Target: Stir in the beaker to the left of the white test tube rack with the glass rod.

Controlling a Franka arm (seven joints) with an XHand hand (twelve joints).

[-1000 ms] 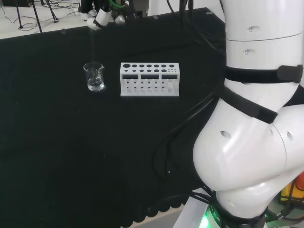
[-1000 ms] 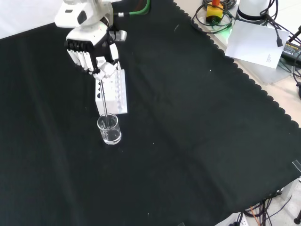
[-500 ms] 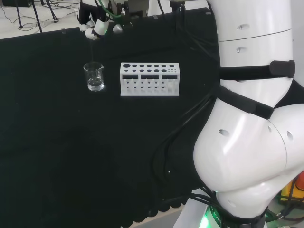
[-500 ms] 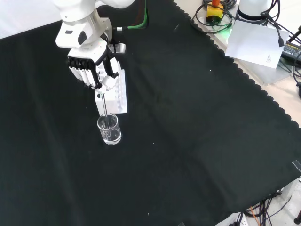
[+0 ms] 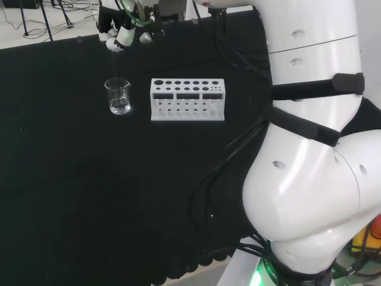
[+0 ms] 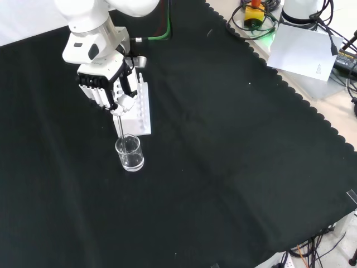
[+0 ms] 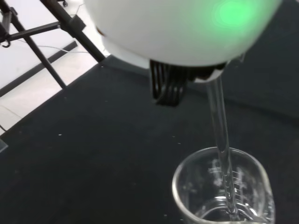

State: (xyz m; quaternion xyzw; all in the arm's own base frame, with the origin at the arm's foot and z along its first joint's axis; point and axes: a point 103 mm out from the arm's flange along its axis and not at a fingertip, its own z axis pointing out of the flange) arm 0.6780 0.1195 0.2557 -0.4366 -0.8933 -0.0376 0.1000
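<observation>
A small clear beaker (image 5: 119, 96) (image 6: 129, 153) (image 7: 223, 189) with a little liquid stands on the black cloth to the left of the white test tube rack (image 5: 187, 99) in the head view. In the front view the rack (image 6: 136, 114) lies just beyond the beaker. The hand (image 6: 106, 89) (image 5: 121, 34) hovers above the beaker, its fingers curled round a glass rod (image 6: 120, 127) (image 7: 222, 140). The rod hangs almost upright and its lower end dips into the beaker's liquid.
The arm's big white links (image 5: 315, 155) stand at the right of the head view, with black cables (image 5: 220, 167) trailing over the cloth. Papers (image 6: 304, 50) and cables lie off the cloth's scalloped edge in the front view.
The hand has dropped lower in the front view, carrying the rod deeper into the beaker. The beaker and rack have not moved.
</observation>
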